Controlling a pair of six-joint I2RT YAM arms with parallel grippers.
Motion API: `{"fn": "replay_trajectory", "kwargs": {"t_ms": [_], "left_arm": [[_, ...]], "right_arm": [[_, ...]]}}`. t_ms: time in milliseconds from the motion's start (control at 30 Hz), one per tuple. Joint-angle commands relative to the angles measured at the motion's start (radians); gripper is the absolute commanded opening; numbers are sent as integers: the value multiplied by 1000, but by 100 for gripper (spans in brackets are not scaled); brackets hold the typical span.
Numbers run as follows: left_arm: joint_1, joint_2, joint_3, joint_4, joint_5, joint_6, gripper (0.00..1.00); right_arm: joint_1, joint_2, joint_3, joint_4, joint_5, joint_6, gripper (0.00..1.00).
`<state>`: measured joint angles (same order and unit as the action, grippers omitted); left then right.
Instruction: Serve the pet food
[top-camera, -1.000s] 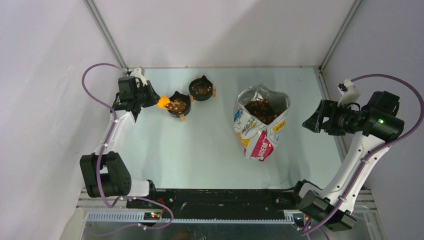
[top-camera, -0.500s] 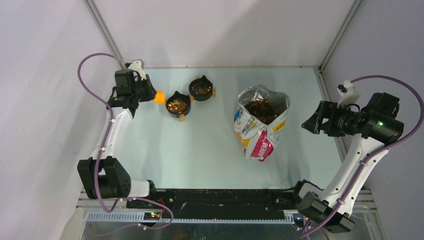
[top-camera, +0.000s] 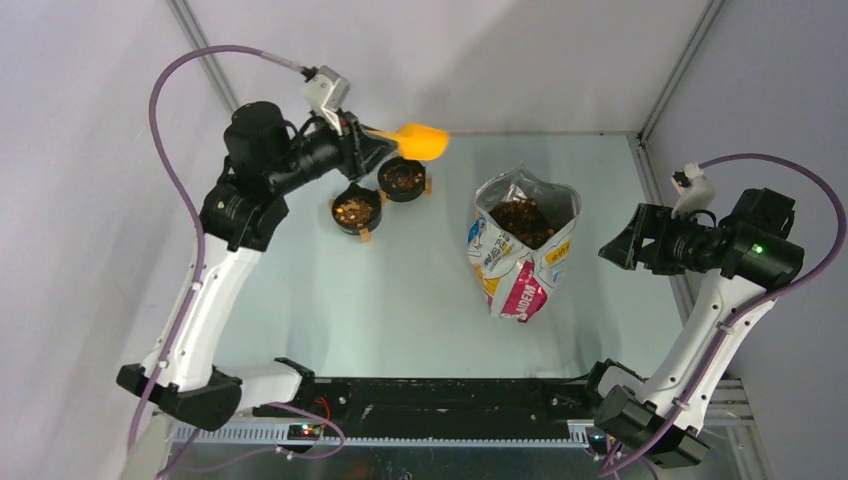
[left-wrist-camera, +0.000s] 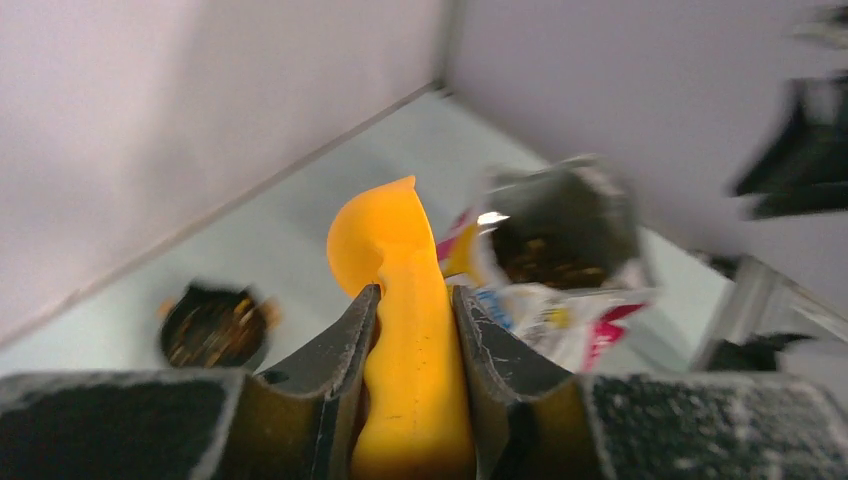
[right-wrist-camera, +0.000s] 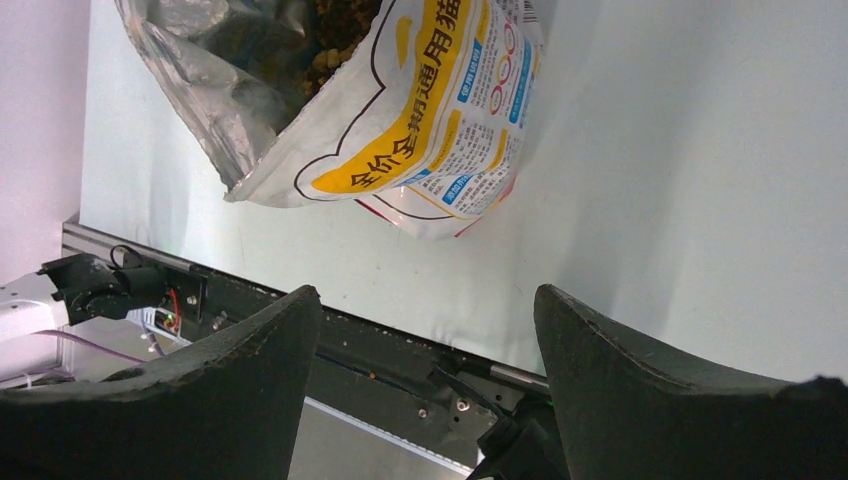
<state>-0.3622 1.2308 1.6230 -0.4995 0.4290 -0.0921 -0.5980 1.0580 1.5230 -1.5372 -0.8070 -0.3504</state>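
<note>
Brown pet food (top-camera: 522, 219) fills the open printed bag (top-camera: 520, 285) standing mid-table, and more of it lies in two black bowls (top-camera: 356, 211) (top-camera: 402, 178) at the back left. My left gripper (top-camera: 378, 142) is shut on the handle of an orange scoop (top-camera: 421, 141), held high above the farther bowl with its cup pointing toward the bag. The left wrist view shows the scoop (left-wrist-camera: 385, 230) between the fingers (left-wrist-camera: 340, 345), with the bag (left-wrist-camera: 560, 300) blurred beyond and one bowl (left-wrist-camera: 212, 325) to the left. My right gripper (top-camera: 617, 245) stands open to the right of the bag (right-wrist-camera: 420, 130), holding nothing.
Grey walls close in the table on three sides, with metal posts at the back corners. A black rail (top-camera: 450, 395) with the arm bases runs along the near edge. Bare tabletop (top-camera: 380, 300) lies in front of the bowls.
My left arm has lifted the scoop away from the nearer bowl and swung it up and to the right, over the farther bowl. The right arm has barely moved.
</note>
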Motion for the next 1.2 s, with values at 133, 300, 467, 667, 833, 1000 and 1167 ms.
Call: {"fn": "replay_trajectory", "kwargs": {"t_ms": [133, 300, 467, 667, 833, 1000, 1167], "left_arm": [[-341, 155, 274, -124, -10, 97, 0], [-466, 349, 435, -245, -57, 182, 0], [-518, 540, 562, -346, -170, 178, 0], [-552, 695, 624, -367, -376, 156, 0], [-592, 793, 628, -353, -568, 160, 0], [-614, 857, 625, -352, -591, 169, 0], [-618, 908, 617, -361, -531, 143, 0]], "right_arm": [[-3, -20, -18, 47, -75, 5, 81], [-5, -53, -26, 47, -59, -17, 81], [-6, -89, -30, 45, -25, -45, 82], [-6, -120, -69, 67, -12, -58, 82], [-6, -109, -72, 78, -28, -46, 82], [-6, -100, -94, 110, -48, -16, 82], [-5, -89, -98, 115, -59, -1, 82]]}}
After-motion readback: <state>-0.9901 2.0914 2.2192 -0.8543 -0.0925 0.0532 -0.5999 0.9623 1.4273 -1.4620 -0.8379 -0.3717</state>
